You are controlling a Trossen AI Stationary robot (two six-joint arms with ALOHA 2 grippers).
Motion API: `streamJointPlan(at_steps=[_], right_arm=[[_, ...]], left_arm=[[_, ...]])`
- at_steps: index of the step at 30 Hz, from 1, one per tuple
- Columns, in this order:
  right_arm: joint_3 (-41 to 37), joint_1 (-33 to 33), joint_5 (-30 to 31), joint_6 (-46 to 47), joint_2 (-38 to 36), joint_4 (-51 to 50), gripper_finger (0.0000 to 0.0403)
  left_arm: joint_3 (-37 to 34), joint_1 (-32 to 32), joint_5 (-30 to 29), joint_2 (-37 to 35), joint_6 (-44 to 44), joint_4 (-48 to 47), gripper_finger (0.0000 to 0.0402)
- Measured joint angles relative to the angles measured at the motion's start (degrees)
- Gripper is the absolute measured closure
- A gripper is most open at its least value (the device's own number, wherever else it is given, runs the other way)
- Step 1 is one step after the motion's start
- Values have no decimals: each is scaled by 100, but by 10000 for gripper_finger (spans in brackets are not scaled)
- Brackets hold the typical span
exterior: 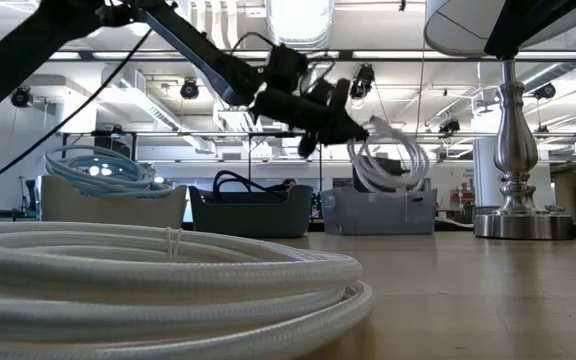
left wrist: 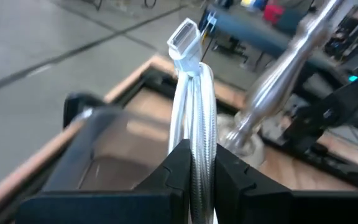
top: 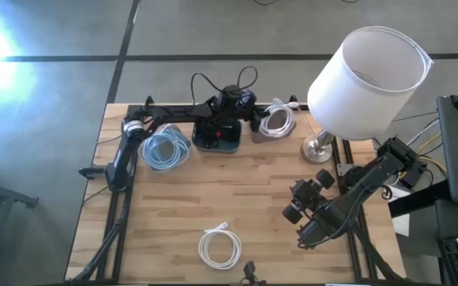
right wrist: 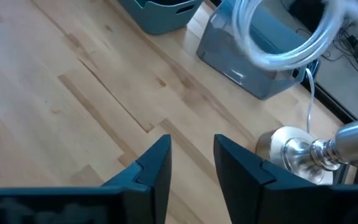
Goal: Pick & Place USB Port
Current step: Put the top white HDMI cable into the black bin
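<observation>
Three coiled cables showed: a blue one (top: 165, 149) in the far-left bin, a white coil (top: 219, 246) near the tabletop's front edge, and a white USB cable (top: 277, 119) clamped in the left gripper (top: 262, 117) above the grey bin (top: 265, 131) at the far edge. Three bins lined that edge beside one lamp (top: 348, 87). The right gripper (top: 294, 208), jaws parted and empty, hung over bare wood near the right edge.

A lab or workshop hall: exposed ceiling ducts (exterior: 298, 20), concrete floor (top: 54, 95), wooden bench (top: 237, 199) on a metal frame
</observation>
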Motion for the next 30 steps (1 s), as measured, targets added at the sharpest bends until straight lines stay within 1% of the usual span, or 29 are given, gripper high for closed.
streamJointPlan(at_steps=[3, 4, 7, 13, 16, 20, 25, 30], right_arm=[[0, 0, -16, 2, 0, 22, 293], [0, 0, -20, 2, 0, 25, 294], [0, 0, -31, 4, 0, 113, 297], [0, 0, -33, 4, 0, 169, 296], [0, 0, -35, 4, 0, 207, 294], [0, 0, -36, -15, 0, 236, 298], [0, 0, -37, -15, 0, 255, 306], [0, 0, -43, -17, 0, 261, 312]], left_arm=[[0, 0, -21, -137, 6, 1, 357], [-2, 7, -108, -152, 7, -23, 354], [-11, 15, -431, -159, 16, -153, 353], [-14, 43, -1194, -25, 381, -942, 359], [-20, 50, -1186, 47, 378, -1012, 349], [-20, 22, -977, 47, 579, -956, 340], [-7, 17, -966, 47, 881, -947, 340], [-9, 25, -1062, 47, 888, -976, 339]])
